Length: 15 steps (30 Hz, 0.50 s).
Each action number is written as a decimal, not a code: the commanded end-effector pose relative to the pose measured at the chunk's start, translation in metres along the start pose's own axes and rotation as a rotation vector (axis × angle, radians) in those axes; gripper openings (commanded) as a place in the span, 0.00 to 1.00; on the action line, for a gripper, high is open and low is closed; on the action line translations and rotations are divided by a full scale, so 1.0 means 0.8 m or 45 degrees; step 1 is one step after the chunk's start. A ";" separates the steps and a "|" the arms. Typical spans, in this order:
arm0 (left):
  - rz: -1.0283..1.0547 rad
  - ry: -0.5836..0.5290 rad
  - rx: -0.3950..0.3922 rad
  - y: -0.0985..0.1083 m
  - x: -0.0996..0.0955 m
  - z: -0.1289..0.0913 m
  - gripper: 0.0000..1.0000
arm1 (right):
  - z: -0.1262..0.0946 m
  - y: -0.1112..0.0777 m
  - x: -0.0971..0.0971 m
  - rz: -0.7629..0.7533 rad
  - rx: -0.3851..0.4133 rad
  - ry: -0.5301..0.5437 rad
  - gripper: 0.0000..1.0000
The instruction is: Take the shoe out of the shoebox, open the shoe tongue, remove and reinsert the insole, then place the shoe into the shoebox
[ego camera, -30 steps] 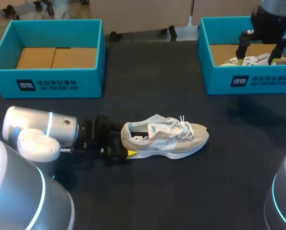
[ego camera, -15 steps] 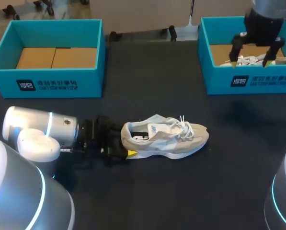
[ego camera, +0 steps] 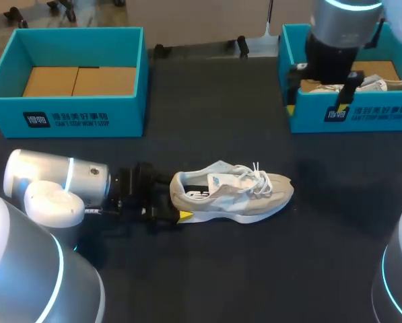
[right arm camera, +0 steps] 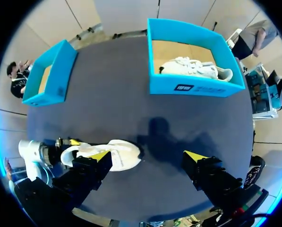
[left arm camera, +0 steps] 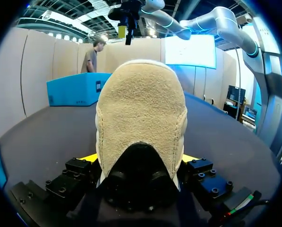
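A beige and white shoe (ego camera: 231, 195) stands on its sole on the dark table, toe to the right. My left gripper (ego camera: 177, 202) comes in low from the left and is shut on its heel. In the left wrist view the suede heel (left arm camera: 141, 109) fills the gap, with a yellow tip against each side of it. My right gripper (ego camera: 318, 101) hangs open and empty over the front left corner of the right shoebox (ego camera: 349, 114). Seen from the right wrist, the shoe (right arm camera: 110, 156) lies far below that gripper (right arm camera: 148, 156).
The right shoebox (right arm camera: 192, 87) holds a second white shoe (right arm camera: 192, 68). A matching teal shoebox (ego camera: 73, 114) stands at the back left with only its cardboard bottom showing. Bare dark table lies between the boxes and around the shoe's toe.
My right gripper has come out from over the right shoebox, moving left and toward the table's front. The left arm and the shoe have stayed put.
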<state>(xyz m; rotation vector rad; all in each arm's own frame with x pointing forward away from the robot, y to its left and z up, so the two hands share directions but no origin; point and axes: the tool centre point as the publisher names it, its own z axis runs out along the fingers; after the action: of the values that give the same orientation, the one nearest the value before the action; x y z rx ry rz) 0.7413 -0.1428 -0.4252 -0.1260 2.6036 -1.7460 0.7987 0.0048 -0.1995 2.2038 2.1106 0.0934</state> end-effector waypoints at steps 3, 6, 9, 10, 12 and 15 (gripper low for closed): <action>0.000 0.002 -0.003 0.000 0.001 0.002 0.00 | 0.003 -0.024 0.048 0.025 -0.024 -0.066 1.00; 0.000 0.002 -0.003 0.000 0.001 0.002 0.00 | 0.008 -0.036 0.070 0.021 -0.050 -0.080 1.00; 0.000 0.002 -0.003 0.000 0.001 0.002 0.00 | 0.013 -0.049 0.092 0.023 -0.068 -0.081 1.00; 0.000 0.002 -0.003 0.000 0.001 0.002 0.00 | 0.015 -0.054 0.100 0.018 -0.068 -0.085 1.00; 0.000 0.002 -0.003 0.000 0.001 0.002 0.00 | 0.019 -0.063 0.114 0.019 -0.066 -0.087 1.00; 0.000 0.002 -0.003 0.000 0.001 0.002 0.00 | 0.023 -0.075 0.132 -0.008 -0.051 -0.081 1.00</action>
<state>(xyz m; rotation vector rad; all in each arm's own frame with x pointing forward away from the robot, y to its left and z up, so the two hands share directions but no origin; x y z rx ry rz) 0.7413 -0.1428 -0.4252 -0.1260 2.6034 -1.7462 0.7462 0.0938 -0.2193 2.1642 2.0833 0.1092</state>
